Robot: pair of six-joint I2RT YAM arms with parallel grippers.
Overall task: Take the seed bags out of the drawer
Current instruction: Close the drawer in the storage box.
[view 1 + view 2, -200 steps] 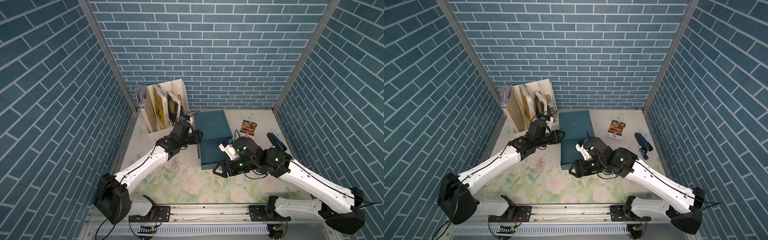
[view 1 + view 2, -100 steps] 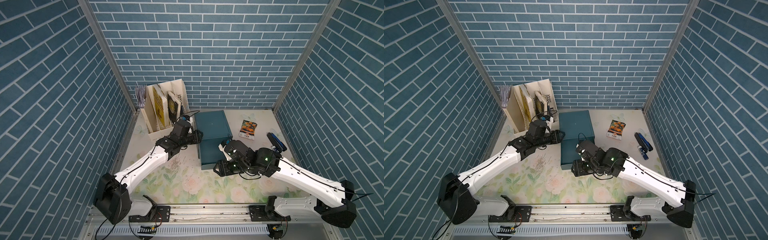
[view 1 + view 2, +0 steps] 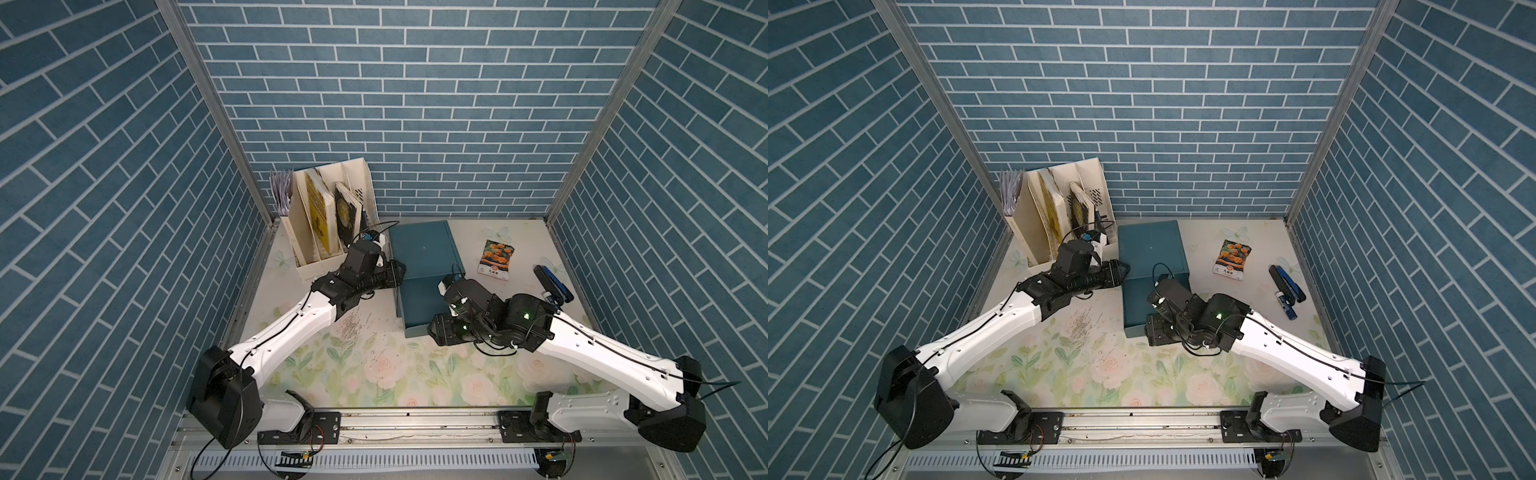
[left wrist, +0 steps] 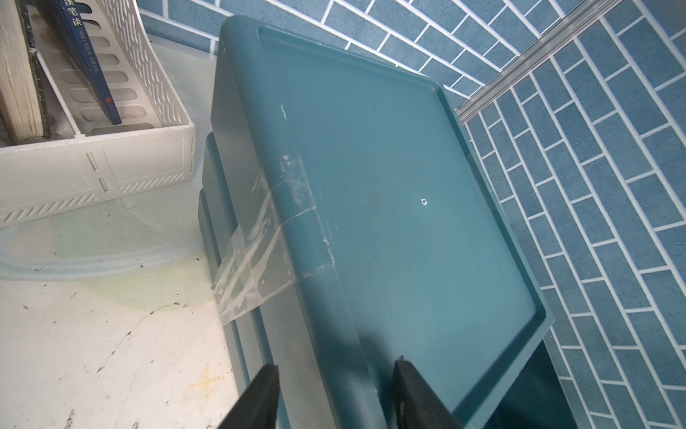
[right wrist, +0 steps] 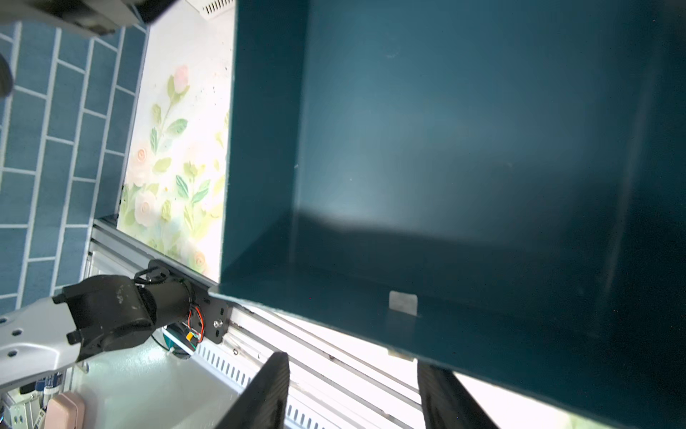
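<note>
The marigold bag (image 3: 496,258) is out, lying flat on the surface (image 3: 374,374) at about 2 o'clock from the drawer (image 3: 417,309), well apart from it and visible in both top views. It's the only seed bag I can find. The other two don't show anywhere. From the right wrist view the drawer (image 5: 445,130) looks bare inside, though one strip sits in shadow and the arm hides part of it from above. So my read is one done for sure, two unaccounted for.

The left gripper (image 4: 336,366) has its jaws clamped across the 9 o'clock edge of the cabinet (image 3: 422,245), bracing it. The right gripper (image 5: 350,360) sits at the drawer's front lip at 6 o'clock — jaws partway apart, nothing between them.

Versus a second back, the bag, drawer and left arm haven't budged. The right arm was already at the drawer front, and has only shifted a bit.
</note>
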